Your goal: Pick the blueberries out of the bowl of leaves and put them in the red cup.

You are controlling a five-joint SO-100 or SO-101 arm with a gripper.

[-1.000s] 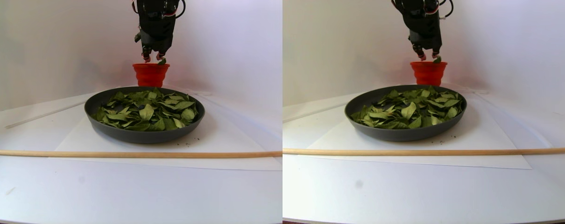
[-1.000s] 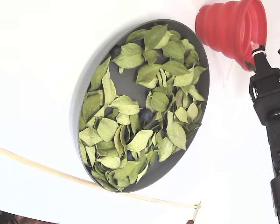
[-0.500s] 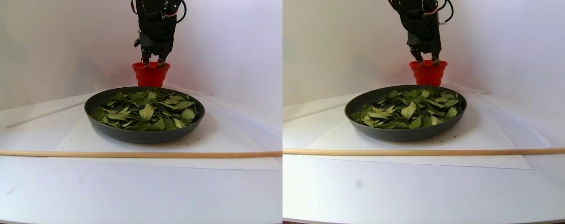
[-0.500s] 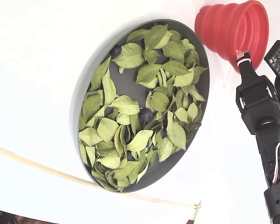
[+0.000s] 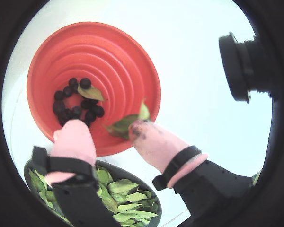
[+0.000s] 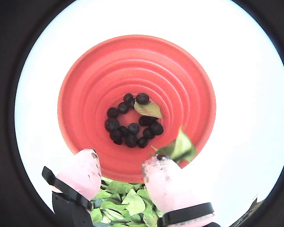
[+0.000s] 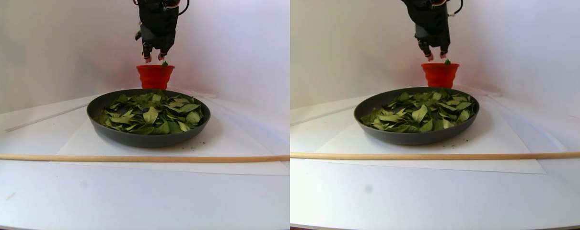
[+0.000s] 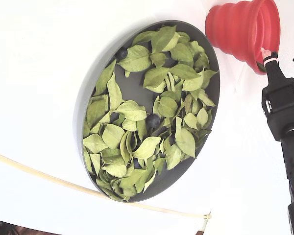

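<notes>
End effector (image 6: 120, 166) open above cup (image 6: 85, 85); berries (image 6: 132, 126) inside; one leaf (image 6: 180, 147) on cup rim.

i see a white table (image 7: 127, 201) filling the lower part of the stereo pair view. a white paper sheet (image 7: 213, 148) lies flat on it at mid frame, with the dark bowl (image 7: 141, 136) resting on the sheet. the red cup (image 7: 155, 76) stands behind the bowl, upper centre. a thin wooden stick (image 7: 79, 157) runs across the sheet's front edge.
</notes>
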